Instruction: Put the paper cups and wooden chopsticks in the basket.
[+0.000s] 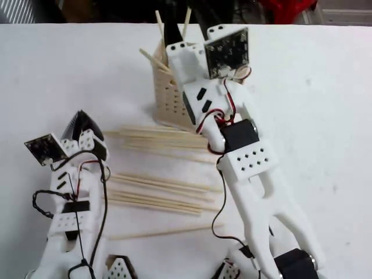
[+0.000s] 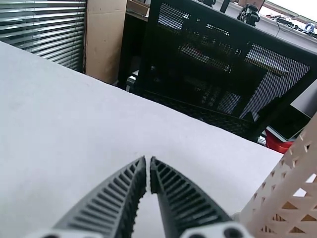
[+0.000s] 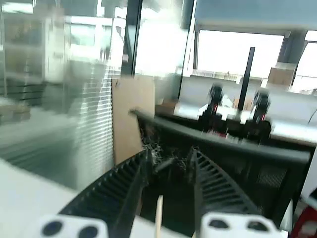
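A pale lattice basket (image 1: 167,96) stands at the back middle of the table, with a few wooden chopsticks (image 1: 158,23) sticking up out of it. My right gripper (image 1: 173,32) hangs over the basket's far side. In the right wrist view the right gripper (image 3: 169,156) is open, and one chopstick tip (image 3: 159,218) rises in the gap, touching neither finger. Several loose chopsticks (image 1: 160,139) lie flat in front of the basket, with more (image 1: 163,195) nearer the front. My left gripper (image 1: 81,116) rests low at the left, shut and empty (image 2: 148,166), with the basket (image 2: 290,198) to its side.
The white table (image 1: 325,87) has free room on the right and at the far left. A single chopstick (image 1: 163,232) lies near the front between the arm bases. Beyond the table's back edge stands a black mesh chair (image 2: 223,64).
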Action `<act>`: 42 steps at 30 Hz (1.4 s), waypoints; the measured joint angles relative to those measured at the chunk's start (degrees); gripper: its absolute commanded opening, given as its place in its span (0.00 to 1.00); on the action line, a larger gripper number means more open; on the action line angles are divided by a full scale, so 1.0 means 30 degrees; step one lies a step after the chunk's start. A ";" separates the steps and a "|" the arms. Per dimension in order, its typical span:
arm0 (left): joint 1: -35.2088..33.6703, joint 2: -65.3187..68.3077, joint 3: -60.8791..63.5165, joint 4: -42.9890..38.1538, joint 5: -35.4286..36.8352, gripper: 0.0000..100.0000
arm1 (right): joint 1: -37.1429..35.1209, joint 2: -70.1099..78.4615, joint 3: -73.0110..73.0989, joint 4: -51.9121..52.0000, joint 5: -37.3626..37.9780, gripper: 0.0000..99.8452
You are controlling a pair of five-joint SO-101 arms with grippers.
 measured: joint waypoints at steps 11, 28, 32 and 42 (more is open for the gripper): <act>0.0000 0.0000 0.0000 0.0000 0.0000 0.05 | -0.2608 0.0000 0.0000 1.6293 0.0000 0.13; 0.0000 0.0000 0.0000 0.0000 0.0000 0.05 | -1.1370 -0.1172 0.8850 2.2271 0.8264 0.12; 0.0000 0.0000 0.0000 0.0000 0.0000 0.05 | -1.2044 -0.2725 1.1341 2.2095 0.9377 0.12; 0.0059 0.0000 0.0000 0.0000 0.0000 0.05 | -1.2044 -0.5714 1.4388 2.2828 1.2659 0.13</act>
